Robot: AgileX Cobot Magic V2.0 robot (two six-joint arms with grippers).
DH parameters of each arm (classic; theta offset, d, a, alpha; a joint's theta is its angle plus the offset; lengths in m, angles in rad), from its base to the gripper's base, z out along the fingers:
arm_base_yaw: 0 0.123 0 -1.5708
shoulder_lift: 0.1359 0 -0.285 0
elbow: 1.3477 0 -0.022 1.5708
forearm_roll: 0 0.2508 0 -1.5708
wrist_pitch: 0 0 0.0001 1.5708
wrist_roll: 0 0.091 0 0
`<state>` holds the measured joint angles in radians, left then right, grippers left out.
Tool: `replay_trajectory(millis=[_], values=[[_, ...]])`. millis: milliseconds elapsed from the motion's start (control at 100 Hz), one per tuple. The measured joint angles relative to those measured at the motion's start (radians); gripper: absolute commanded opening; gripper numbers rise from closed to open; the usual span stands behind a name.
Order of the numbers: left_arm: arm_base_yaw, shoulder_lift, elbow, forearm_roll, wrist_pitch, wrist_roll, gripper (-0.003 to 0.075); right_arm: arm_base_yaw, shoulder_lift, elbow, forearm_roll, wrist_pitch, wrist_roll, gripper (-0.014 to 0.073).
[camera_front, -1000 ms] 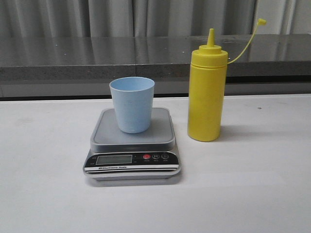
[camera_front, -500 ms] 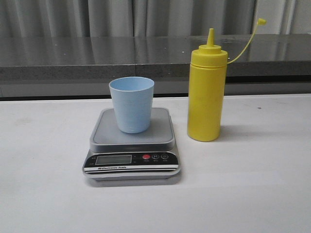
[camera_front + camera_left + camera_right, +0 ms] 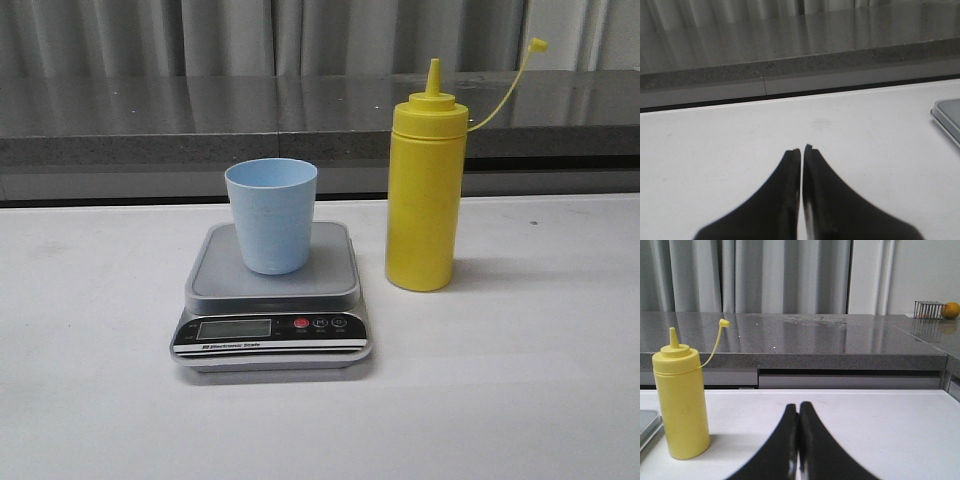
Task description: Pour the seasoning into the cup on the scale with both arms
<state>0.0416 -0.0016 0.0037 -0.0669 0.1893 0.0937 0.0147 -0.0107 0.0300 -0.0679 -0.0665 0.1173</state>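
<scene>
The pale blue cup (image 3: 271, 214) stands upright on the silver-grey scale (image 3: 272, 300) in the middle of the white table. The yellow seasoning bottle (image 3: 425, 190) stands upright just right of the scale, its cap strap hanging open to the right. It also shows in the right wrist view (image 3: 681, 402). My left gripper (image 3: 802, 150) is shut and empty over bare table, left of the scale's corner (image 3: 947, 117). My right gripper (image 3: 798, 406) is shut and empty, to the right of the bottle and apart from it. Neither arm shows in the front view.
A grey stone counter ledge (image 3: 300, 120) runs along the back of the table, with curtains behind it. A small wire rack (image 3: 927, 309) and an orange fruit (image 3: 951, 310) sit on the counter far to the right.
</scene>
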Motion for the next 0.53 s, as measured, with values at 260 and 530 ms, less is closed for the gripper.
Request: replay_trajectory(millis=[260, 530], values=[[0.002, 0.0, 0.0, -0.007, -0.026, 0.0, 0.001, 0.0, 0.0, 0.0, 0.0, 0.0, 0.0, -0.006], [0.002, 0.0, 0.0, -0.007, -0.027, 0.001, 0.001, 0.0, 0.0, 0.0, 0.0, 0.0, 0.0, -0.006]])
